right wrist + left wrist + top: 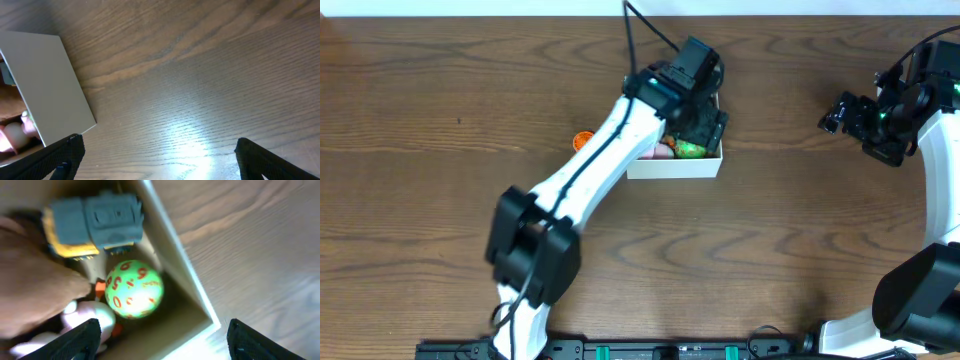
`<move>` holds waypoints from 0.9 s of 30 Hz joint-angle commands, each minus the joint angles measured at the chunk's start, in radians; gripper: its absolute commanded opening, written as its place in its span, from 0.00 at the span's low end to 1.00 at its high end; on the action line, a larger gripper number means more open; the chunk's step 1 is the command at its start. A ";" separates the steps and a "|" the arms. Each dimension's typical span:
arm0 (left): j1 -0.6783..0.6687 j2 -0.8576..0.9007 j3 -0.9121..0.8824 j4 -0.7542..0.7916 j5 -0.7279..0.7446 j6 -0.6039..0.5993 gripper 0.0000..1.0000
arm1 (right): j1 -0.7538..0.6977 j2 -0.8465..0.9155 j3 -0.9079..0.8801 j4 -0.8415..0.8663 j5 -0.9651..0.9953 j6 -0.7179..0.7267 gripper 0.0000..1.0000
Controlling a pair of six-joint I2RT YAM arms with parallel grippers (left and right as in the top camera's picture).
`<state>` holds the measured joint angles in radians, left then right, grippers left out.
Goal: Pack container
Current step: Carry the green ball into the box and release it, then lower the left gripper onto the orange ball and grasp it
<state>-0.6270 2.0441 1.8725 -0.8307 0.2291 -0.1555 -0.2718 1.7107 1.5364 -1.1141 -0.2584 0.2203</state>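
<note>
- Container point(675, 168) sits at our twelve o'clock, holding a green numbered ball point(134, 289).
- We see left gripper point(162, 340) released above it.
- At one o'clock, right gripper point(160, 160) spread, empty.

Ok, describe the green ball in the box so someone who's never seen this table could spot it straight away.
Find the white-walled container mid-table, under the left gripper. Near its corner, beside a blue-grey and yellow toy truck, sits the ball. Alone among its neighbours, it is bright green with orange numbers all over.
</note>
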 commanded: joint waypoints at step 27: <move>0.465 0.147 -0.038 -0.271 -0.121 -0.017 0.81 | -0.002 0.007 0.000 -0.005 0.000 0.011 0.99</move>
<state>-0.1543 2.1529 1.8393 -1.1027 0.0944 -0.1608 -0.2718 1.7107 1.5364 -1.1164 -0.2581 0.2203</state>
